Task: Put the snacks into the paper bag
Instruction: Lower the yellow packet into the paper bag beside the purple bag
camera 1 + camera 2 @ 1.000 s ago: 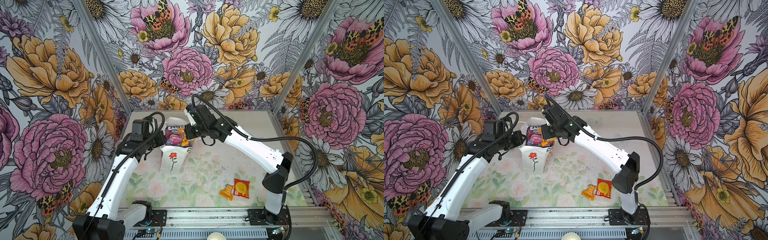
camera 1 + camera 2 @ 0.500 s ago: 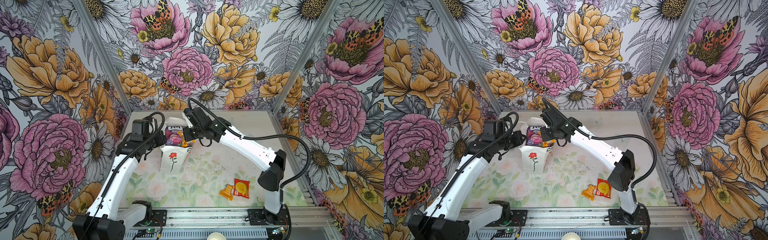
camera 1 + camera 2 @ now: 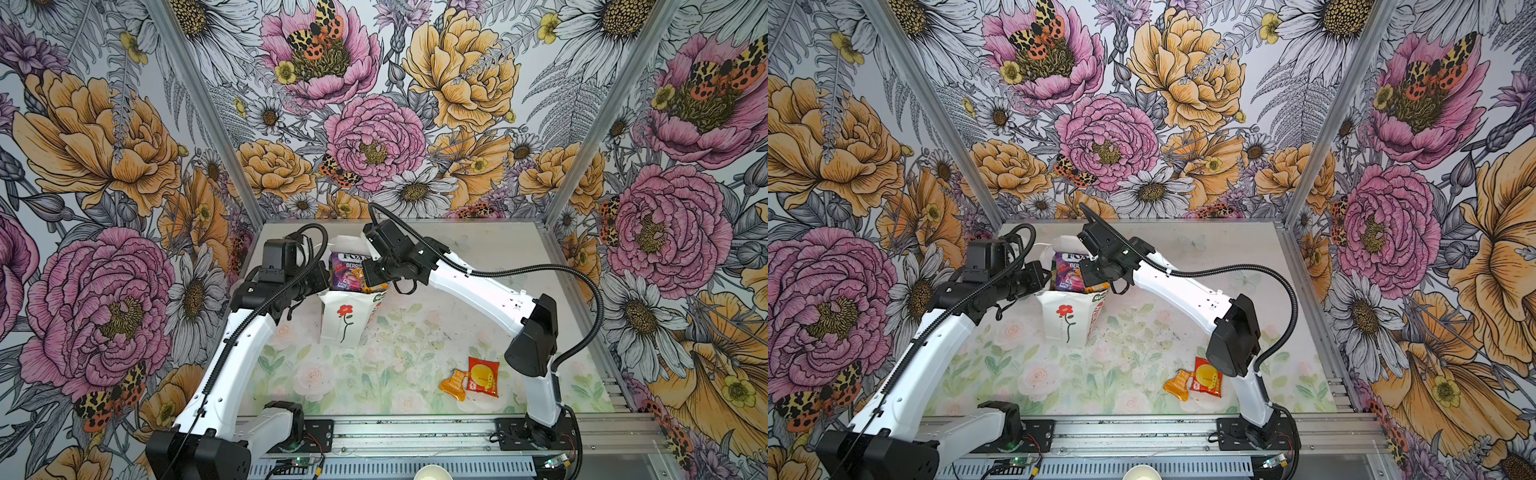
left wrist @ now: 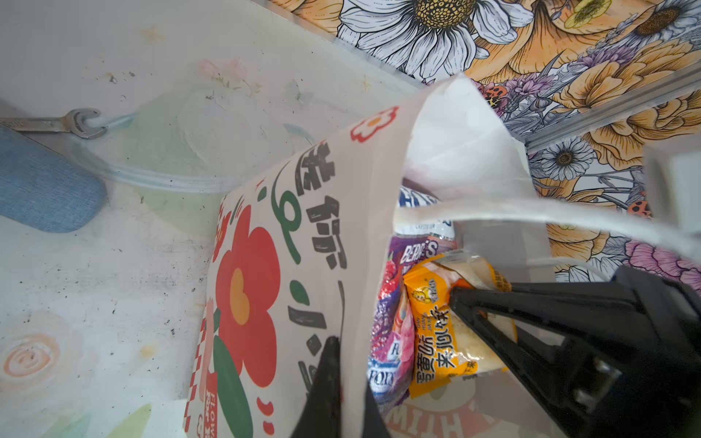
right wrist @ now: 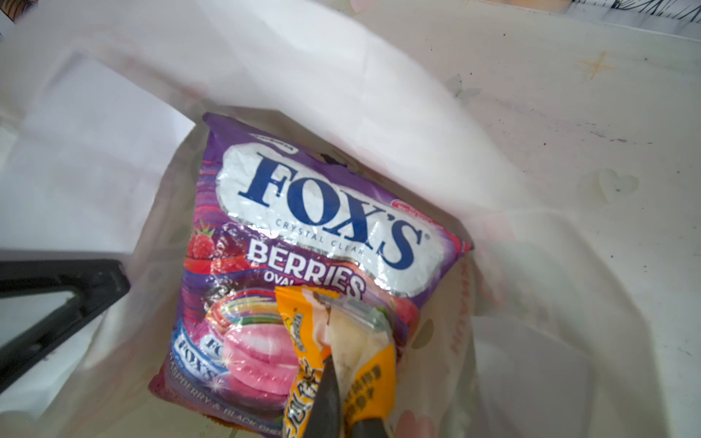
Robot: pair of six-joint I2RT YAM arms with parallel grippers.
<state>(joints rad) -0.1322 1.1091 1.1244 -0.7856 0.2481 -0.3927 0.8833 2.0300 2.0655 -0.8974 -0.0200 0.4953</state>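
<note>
Since a second ago the right arm has swung its elbow toward the middle of both top views, bringing the right gripper over the mouth of the paper bag. Its jaws are pressed together on an orange packet, pinched by one end so it hangs into the opening. I judge it is placed for a drop beside the snacks already inside.

The left gripper is clamped on the bag's rim, one finger outside the wall and one inside, likely keeping the thin paper upright and the mouth open. The bag stands left of centre in both top views, white, with a red flower on a black stem.

Inside leans a purple packet reading "FOX'S CRYSTAL CLEAN BERRIES OVAL", with "RASPBERRY & BLACK" near its edge. The orange packet carries Chinese characters. The bag's side panel, in the left wrist view, shows bold black Chinese characters, a large red flower and the letters "FLOW".

Two snacks wait on the table at the lower right of both top views — a red packet touching a loose orange packet.
</note>
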